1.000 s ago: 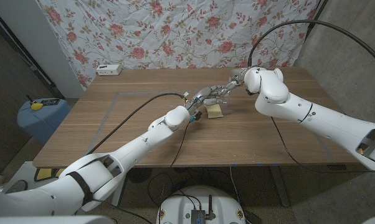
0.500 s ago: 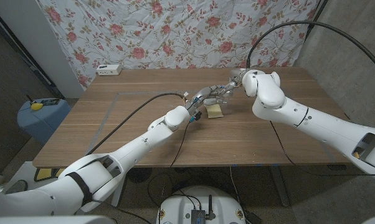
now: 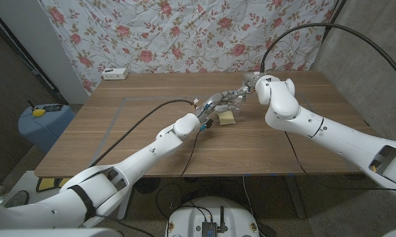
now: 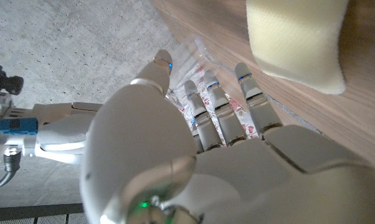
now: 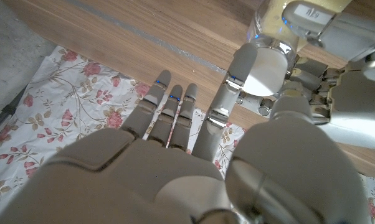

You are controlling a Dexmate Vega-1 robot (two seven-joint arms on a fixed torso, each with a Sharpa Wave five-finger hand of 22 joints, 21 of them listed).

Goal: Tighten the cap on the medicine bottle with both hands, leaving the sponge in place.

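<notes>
Over the middle of the wooden table (image 3: 283, 145) both hands meet around a small medicine bottle (image 3: 228, 99), which they largely hide. My left hand (image 3: 214, 104) grips the bottle body from the left side. My right hand (image 3: 243, 91) comes in from the right and pinches the white cap (image 5: 266, 70) between thumb and a finger, its other fingers spread. In the right wrist view the left hand (image 5: 343, 106) wraps the bottle just behind the cap. A pale yellow sponge (image 3: 227, 118) lies on the table just in front of the hands, also seen as the sponge (image 4: 296, 37) beyond my left hand (image 4: 225, 168).
A white box (image 3: 115, 74) sits at the table's far left corner. A floral curtain (image 3: 185, 33) hangs behind the table. A blue stool (image 3: 43, 122) stands off the left edge. Black cables (image 3: 152, 108) run along both arms.
The right arm's big wrist housing has swung a little left and toward me while the hand stays on the cap. Left hand, bottle and sponge have kept their places.
</notes>
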